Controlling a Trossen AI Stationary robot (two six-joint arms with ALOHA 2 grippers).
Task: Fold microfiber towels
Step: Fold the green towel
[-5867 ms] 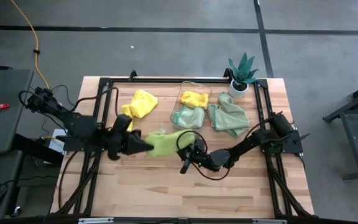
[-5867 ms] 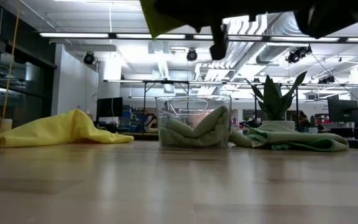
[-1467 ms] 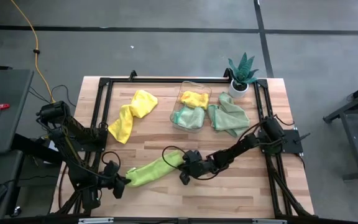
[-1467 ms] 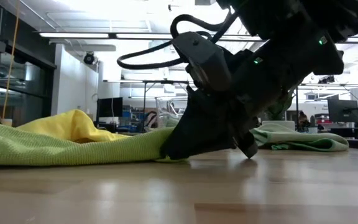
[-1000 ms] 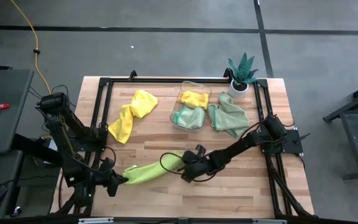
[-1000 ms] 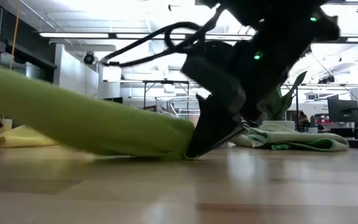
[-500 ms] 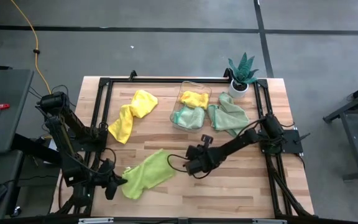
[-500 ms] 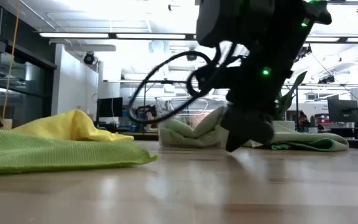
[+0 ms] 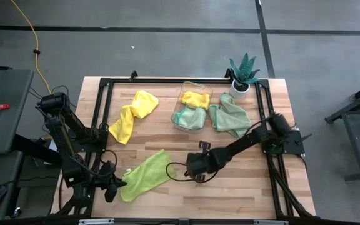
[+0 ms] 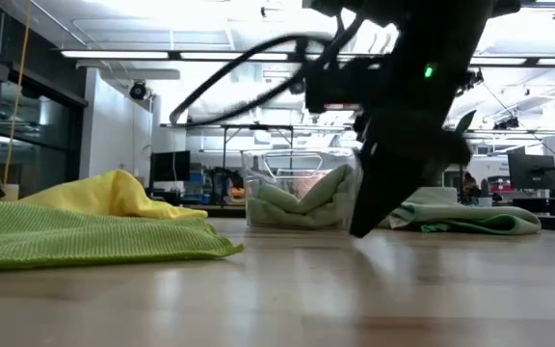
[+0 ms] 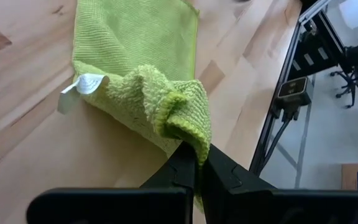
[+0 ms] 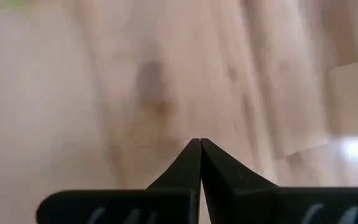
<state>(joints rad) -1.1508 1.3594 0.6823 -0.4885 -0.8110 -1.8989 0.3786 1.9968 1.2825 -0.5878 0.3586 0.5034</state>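
Lime-green microfiber towel (image 9: 144,175) lies diagonally on the table's (image 9: 242,187) front-left; left gripper (image 11: 196,163) is clamped on its near corner; right gripper (image 12: 199,144), closed and empty, hangs just beyond its far end.

My pale wooden bench (image 9: 242,187) carries a black metal frame (image 9: 105,84) along its edges. A clear plastic bin (image 9: 192,94) sits near the far edge. A spiky green plant in a white pot (image 9: 242,74) stands at the far right corner. Yellow cable (image 9: 35,44) runs across grey floor.
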